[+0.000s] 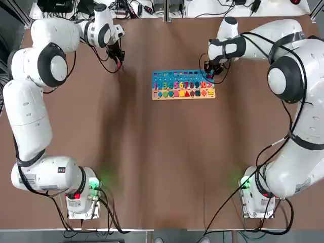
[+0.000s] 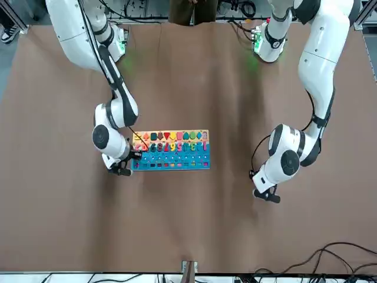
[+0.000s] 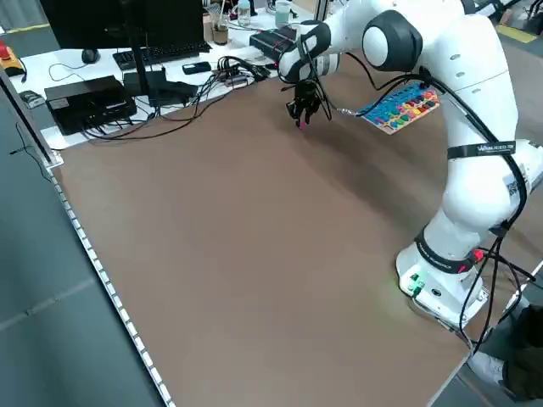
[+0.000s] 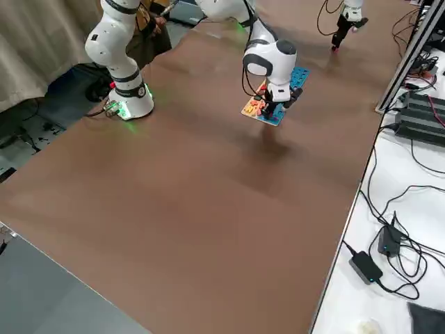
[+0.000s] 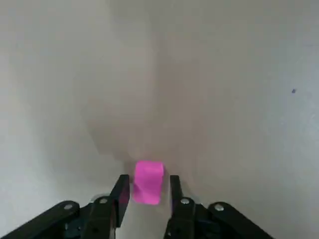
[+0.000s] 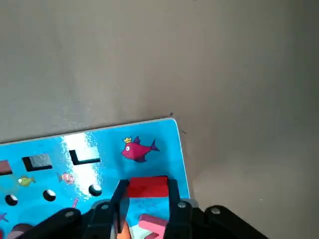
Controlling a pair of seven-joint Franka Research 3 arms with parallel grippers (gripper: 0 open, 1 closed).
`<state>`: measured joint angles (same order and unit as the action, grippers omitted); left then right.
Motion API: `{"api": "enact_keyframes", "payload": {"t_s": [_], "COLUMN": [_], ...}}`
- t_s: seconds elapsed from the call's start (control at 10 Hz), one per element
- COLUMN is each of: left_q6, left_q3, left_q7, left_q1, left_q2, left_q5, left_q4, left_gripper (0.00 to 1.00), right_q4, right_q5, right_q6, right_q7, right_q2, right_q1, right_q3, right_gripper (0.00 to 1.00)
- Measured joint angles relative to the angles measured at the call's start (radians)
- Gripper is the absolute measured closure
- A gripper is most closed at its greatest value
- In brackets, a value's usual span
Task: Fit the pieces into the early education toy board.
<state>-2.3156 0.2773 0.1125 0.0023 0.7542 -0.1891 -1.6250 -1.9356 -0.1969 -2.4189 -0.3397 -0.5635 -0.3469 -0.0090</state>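
My left claw hangs low over the far left part of the brown desk, well apart from the board. Between its fingers sits a pink block, a small chunky piece. The fingers stand just beside its two sides, but I cannot tell whether they actually press on it or whether it rests on the desk between them.

Farther right, in the middle of the far half of the desk, lies the toy board. It is a flat rectangle, blue on its far side and tan wood along its near edge. Rows of coloured numbers and shapes fill it, and most slots look filled from above. My right wrist camera shows a pink fish with a small crown printed on the blue part near one corner.

My right claw is down at the right end of the board, over its blue far corner. Its fingers are clenched on a red block, a small flat rectangle held just above the blue surface. An orange piece lies just beside those fingers, on the board.
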Motion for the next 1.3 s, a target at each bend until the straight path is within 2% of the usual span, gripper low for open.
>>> {"api": "enact_keyframes", "payload": {"t_s": [0.2, 0.9, 1.3], "left_q6": [0.0, -0.005, -0.005], "left_q3": [0.0, 0.0, 0.0], "left_q7": [0.0, 0.0, -0.001], "left_q1": [0.0, 0.0, 0.0], "left_q2": [0.001, 0.007, 0.007], "left_q5": [0.0, 0.0, -0.001], "left_q4": [0.0, 0.001, 0.001], "left_gripper": [0.63, 0.64, 0.7], "right_q4": [0.0, -0.001, -0.002], "right_q5": [0.0, 0.0, 0.007], "right_q6": [-0.001, -0.002, -0.002], "right_q7": [0.0, 0.0, 0.001], "right_q2": [0.0, 0.0, 0.0], "right_q1": [0.0, 0.0, -0.001], "right_q3": [0.0, 0.0, 0.0], "right_gripper": [0.64, 0.64, 0.64]}}
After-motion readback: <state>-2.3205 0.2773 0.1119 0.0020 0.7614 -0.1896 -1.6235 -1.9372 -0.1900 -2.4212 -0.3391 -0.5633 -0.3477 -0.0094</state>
